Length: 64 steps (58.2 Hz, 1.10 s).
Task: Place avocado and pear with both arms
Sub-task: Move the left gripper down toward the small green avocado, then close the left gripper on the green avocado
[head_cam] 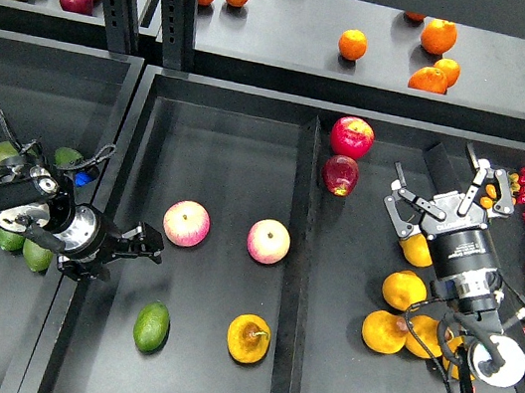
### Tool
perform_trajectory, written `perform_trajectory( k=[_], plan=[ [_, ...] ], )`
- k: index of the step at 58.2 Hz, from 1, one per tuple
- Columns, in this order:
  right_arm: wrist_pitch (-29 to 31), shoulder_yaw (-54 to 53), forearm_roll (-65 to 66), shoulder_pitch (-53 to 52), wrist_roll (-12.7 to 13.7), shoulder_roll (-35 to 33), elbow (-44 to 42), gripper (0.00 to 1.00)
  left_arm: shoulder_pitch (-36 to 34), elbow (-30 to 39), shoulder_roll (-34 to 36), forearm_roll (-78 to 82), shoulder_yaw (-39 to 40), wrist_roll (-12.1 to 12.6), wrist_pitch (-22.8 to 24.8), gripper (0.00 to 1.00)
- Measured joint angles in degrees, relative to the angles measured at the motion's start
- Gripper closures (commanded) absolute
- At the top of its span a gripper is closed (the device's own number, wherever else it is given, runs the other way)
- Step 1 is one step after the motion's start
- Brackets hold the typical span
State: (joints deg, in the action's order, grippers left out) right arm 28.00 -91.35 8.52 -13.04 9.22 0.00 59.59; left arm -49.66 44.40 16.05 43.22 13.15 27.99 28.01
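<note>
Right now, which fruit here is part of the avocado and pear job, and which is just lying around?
Job: avocado, pear.
Lying about: two pink apples, two red apples, oranges on the shelf, green fruit by the left gripper.

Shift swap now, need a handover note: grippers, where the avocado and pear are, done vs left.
Left gripper: open, empty, just above-left of the avocado.
Right gripper: open, empty, over the right bin, above the yellow-orange fruit pile.
Avocado and pear lie side by side near the front of the middle tray, below the two pink apples.
Done: both appear placed and released.
Left: probably only pulling both arms back.
</note>
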Motion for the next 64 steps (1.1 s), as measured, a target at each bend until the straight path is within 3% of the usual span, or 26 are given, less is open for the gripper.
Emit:
perform_trajectory(
  k=[64],
  plan=[
    [0.0,0.5,0.0,0.0,0.0,0.0,0.1,0.00,1.8,-5.5,-7.3,0.1,-2.3,0.0,0.0,0.04]
  ],
)
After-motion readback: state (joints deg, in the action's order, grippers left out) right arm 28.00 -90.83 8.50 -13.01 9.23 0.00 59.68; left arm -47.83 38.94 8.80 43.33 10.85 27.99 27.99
